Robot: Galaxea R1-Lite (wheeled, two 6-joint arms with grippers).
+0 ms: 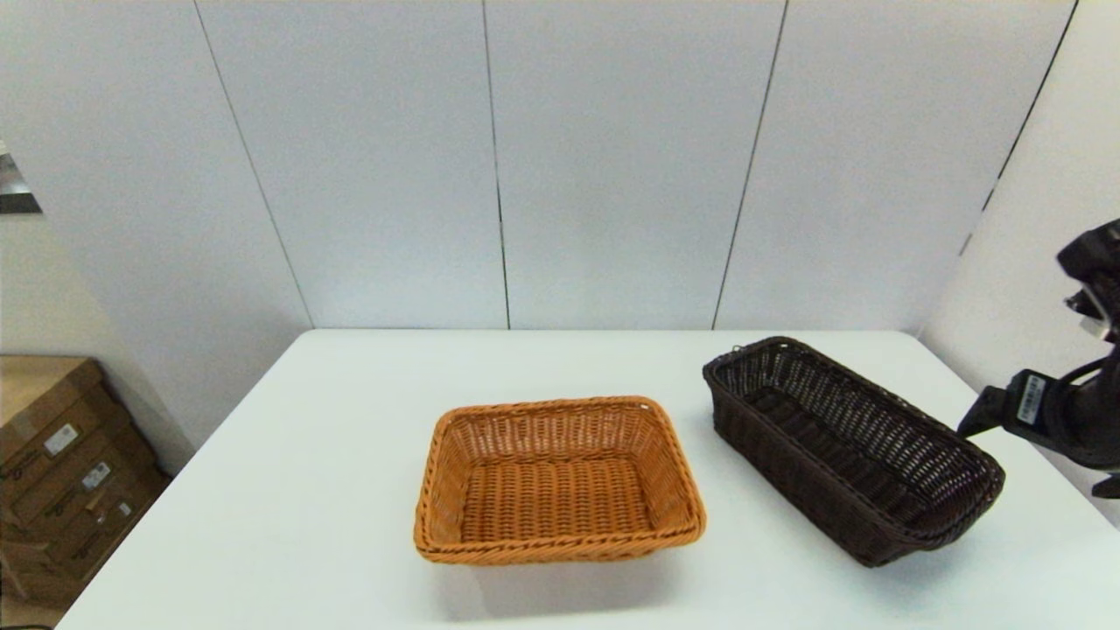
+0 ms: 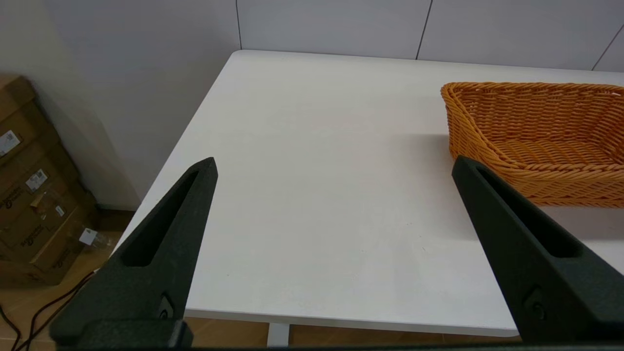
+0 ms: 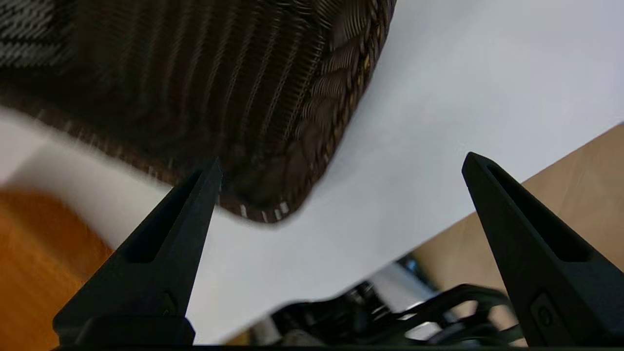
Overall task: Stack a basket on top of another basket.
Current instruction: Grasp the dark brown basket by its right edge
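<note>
Woven wicker, almost black, makes up the dark brown basket (image 1: 853, 451), which sits on the right part of the white tabletop (image 1: 306, 490), angled so its near corner points toward the table's right front edge. The orange basket (image 1: 557, 479) rests flat near the middle of the tabletop, well apart from the dark one, with bare white surface between them. The right gripper (image 3: 341, 165) hovers just off the dark basket's near end, jaws spread wide and holding nothing; in the right wrist view the basket (image 3: 234, 97) is blurred and cut off, with only its braided rim and one rounded corner legible, and the orange basket (image 3: 44, 263) shows as a soft smear. In the head view only part of the right arm (image 1: 1050, 407) shows at the frame's edge. The left gripper (image 2: 334, 165) hangs over the tabletop's left front corner, jaws likewise released and empty, with the orange basket (image 2: 536, 141) partly cut off beside one finger. Cardboard boxes (image 1: 61, 472) stand on the floor to the left.
</note>
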